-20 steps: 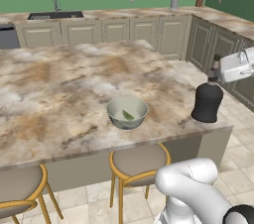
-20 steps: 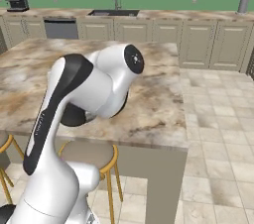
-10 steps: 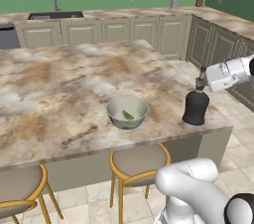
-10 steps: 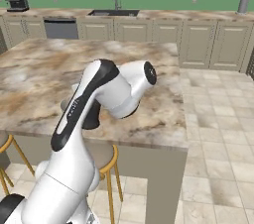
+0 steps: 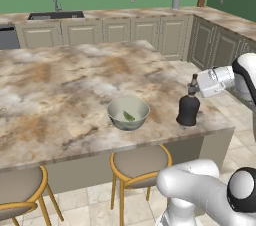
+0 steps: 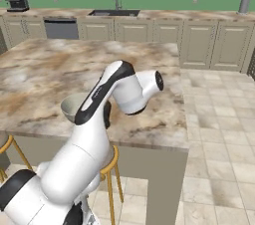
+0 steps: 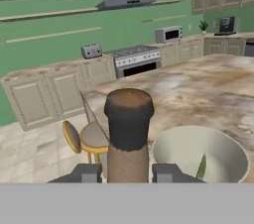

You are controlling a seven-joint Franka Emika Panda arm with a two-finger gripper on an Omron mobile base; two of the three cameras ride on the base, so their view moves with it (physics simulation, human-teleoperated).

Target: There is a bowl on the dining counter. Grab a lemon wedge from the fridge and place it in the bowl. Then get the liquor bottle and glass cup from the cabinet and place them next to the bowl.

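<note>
The liquor bottle (image 5: 188,111) is held upright above the dining counter (image 5: 60,95), near the counter's right front corner and to the right of the bowl (image 5: 128,113), apart from it. Its body is dark and squat, with a narrow neck and a dark stopper. In the hand view the bottle's neck (image 7: 128,139) rises between the two finger tips, which sit close against it on either side; the gripper (image 5: 194,86) is pinching the neck just below the stopper.

The arm reaches in from the right in the left base view, forearm roughly level, hand pointing left toward the bottle's top. In the right base view the arm (image 6: 107,99) bends over the counter edge and hides the bottle.

The bowl is pale grey-green, upright, near the front edge of the counter. Inside it lies a lemon wedge (image 5: 129,116), seen as a small green sliver against the inner wall (image 7: 201,167).

Two stools (image 5: 141,162) stand below the counter's front edge.
</note>
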